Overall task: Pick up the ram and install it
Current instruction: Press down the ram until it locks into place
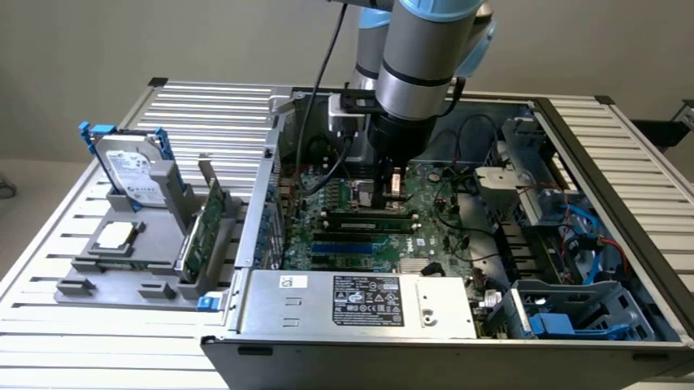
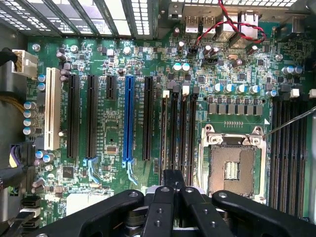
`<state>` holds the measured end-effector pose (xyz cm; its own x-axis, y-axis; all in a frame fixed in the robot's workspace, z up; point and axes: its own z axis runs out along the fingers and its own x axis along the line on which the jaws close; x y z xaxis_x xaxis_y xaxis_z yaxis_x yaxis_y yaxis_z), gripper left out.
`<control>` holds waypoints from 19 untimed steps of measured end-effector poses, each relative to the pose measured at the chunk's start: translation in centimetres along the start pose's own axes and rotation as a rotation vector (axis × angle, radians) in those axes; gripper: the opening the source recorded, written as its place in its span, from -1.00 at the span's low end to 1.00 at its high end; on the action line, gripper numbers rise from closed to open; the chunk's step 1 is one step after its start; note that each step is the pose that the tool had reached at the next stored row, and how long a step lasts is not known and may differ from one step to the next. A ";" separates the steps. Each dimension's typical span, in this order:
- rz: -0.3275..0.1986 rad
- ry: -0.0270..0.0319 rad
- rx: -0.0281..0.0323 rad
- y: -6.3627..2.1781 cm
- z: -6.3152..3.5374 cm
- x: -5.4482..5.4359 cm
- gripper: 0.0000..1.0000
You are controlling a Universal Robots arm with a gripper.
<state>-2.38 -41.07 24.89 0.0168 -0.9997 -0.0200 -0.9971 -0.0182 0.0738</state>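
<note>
The ram [image 1: 366, 214] sits seated in a black slot on the motherboard [image 1: 434, 236] inside the open PC case [image 1: 607, 162], just below the tool [image 1: 392, 188]. In the wrist view the stick [image 2: 163, 133] runs edge-on along the slot straight ahead of the tool [image 2: 173, 180]. Tool fingers pressed together, hovering right over the ram, holding nothing visible. Hard drive [image 1: 132, 175] and green expansion card [image 1: 206, 227] stand in a grey holder [image 1: 109, 268] on the tabletop [image 1: 217, 106], at the exterior view's left.

Open computer case [image 1: 456, 325] on the slatted table [image 1: 206, 114]
Motherboard [image 1: 358, 236] lies inside it; a holder tray [image 1: 119, 260] with a hard drive [image 1: 136, 175] stands at the exterior view's left
</note>
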 end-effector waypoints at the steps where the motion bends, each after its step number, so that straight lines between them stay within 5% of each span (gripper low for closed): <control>1: 0.006 -0.0028 0.0002 0.01 0.00 0.0 -0.79; 11: 0.126 -0.0098 0.0031 0.00 0.01 0.1 -0.79; 19: 0.225 -0.0122 0.0113 0.00 0.09 0.1 -0.79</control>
<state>-2.38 -41.12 24.80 -0.2074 -0.9781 -0.0164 -0.9763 0.2059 0.0666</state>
